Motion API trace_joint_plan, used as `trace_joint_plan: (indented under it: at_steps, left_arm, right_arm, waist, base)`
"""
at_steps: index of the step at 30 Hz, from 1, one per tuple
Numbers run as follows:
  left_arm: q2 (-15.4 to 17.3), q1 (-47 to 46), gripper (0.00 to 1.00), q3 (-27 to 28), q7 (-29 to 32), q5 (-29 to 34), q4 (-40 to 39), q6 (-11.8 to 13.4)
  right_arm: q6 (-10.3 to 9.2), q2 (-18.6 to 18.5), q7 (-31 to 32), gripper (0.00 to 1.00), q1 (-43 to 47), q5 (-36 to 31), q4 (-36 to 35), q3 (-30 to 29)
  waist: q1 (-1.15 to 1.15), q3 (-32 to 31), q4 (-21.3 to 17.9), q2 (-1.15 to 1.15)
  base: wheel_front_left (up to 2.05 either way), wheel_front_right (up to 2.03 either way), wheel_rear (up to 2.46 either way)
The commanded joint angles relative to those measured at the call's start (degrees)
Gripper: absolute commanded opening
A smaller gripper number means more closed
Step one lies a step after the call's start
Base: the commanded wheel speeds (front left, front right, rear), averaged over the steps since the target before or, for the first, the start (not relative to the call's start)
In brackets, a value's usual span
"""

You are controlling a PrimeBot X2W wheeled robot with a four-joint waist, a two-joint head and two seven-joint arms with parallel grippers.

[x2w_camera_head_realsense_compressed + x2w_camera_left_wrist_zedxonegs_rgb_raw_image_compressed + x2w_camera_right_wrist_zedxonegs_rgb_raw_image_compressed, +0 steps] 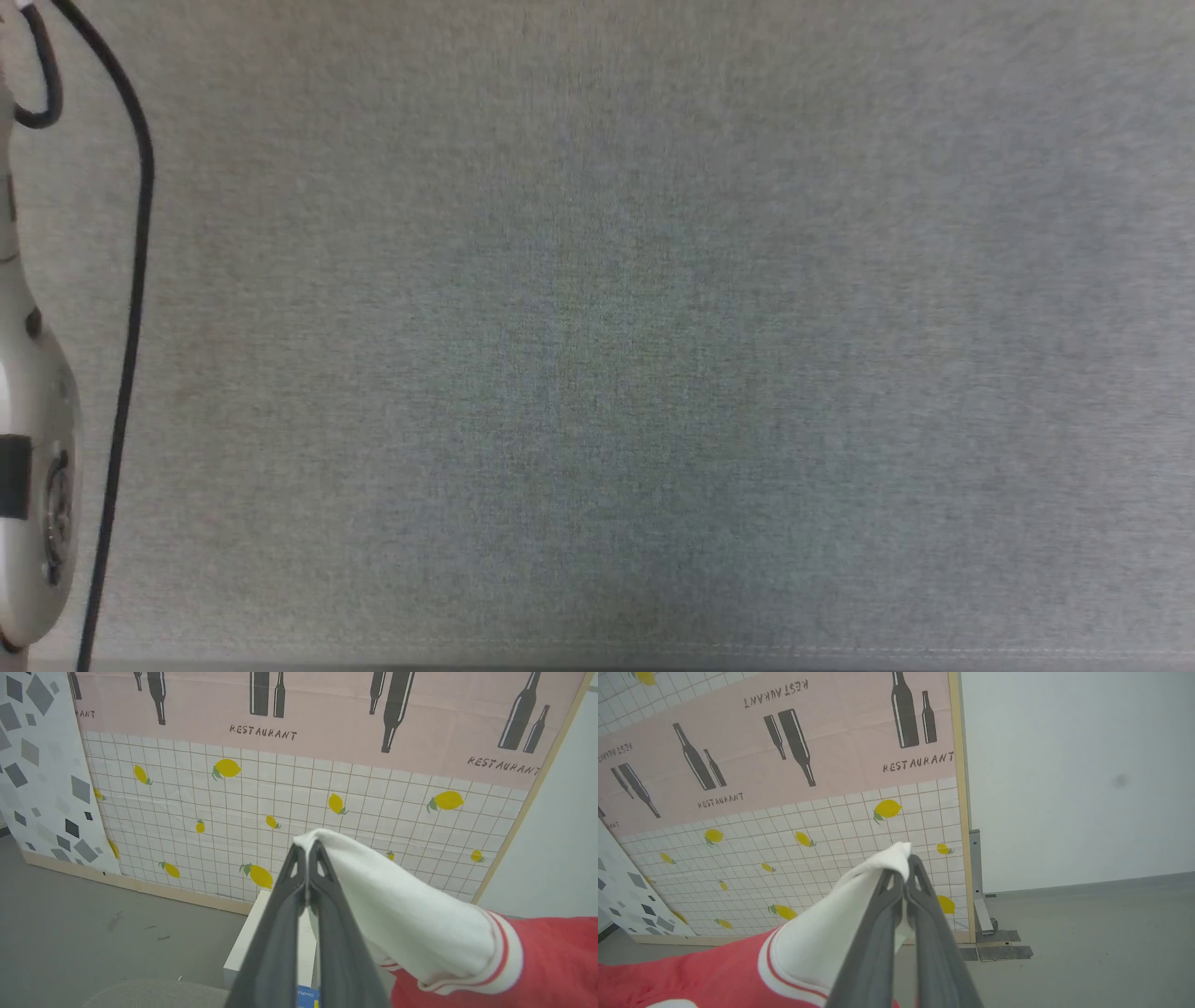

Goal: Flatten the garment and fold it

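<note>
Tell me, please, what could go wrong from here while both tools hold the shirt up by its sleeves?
1. The left tool and right tool each pinch only a white sleeve tip of the garment; either hold might slip.
2. Pulling the tools apart could strain the red-striped sleeve seams.

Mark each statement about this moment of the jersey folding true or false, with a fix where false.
1. The left gripper is shut on a white sleeve of the jersey. True.
2. The right gripper hangs open and empty. False: it is shut on a white sleeve end.
3. The jersey's body is blue. False: it is red.
4. The backdrop panel shows lemons on a grid below the word RESTAURANT. True.
5. In the head view, a black cable runs beside the pale forearm. True.
</note>
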Motion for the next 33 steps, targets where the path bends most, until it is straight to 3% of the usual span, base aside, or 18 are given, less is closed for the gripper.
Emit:
trace_joint_plan:
  at_steps: [1, 9, 19, 26, 33]
  left_arm:
    - [-0.49, 0.06, 0.0, 0.02, -0.99, -0.26, 0.64, -0.53]
    - [-3.18, 6.95, 0.0, -0.63, -5.45, -2.77, 5.9, -3.39]
    - [-6.09, 25.99, 0.0, -1.19, -12.72, -6.67, 10.52, -8.04]
    - [-7.46, 43.53, 0.0, -0.16, -15.47, -10.34, 9.01, -9.06]
    - [-8.06, 61.54, 0.0, 0.27, -14.84, -13.31, 2.71, -8.21]
  right_arm:
    - [-0.08, -0.13, -0.77, 0.0, -0.5, 0.82, 0.85, -0.09]
    - [-0.08, -0.14, -3.81, 0.0, 9.35, 7.55, 1.91, 2.82]
    - [-0.08, -1.28, -7.15, 0.0, 34.99, 20.93, -3.81, 8.02]
    - [-0.08, -2.49, -5.94, 0.0, 56.32, 25.41, -8.6, 10.07]
    - [-0.08, -1.52, -4.74, 0.0, 73.6, 26.48, -12.7, 6.43]
  waist:
    - [-0.02, 3.79, 0.7, 0.0]
    - [-0.02, 0.99, 1.66, 0.0]
    - [-0.02, -11.56, 2.64, 0.0]
    - [-0.02, -21.29, 2.82, 0.0]
    - [-0.02, -28.81, 2.57, 0.0]
  base:
    - [0.0, 0.0, 0.0]
    - [0.0, 0.0, 0.0]
    - [0.0, 0.0, 0.0]
    - [0.0, 0.0, 0.0]
    - [0.0, 0.0, 0.0]
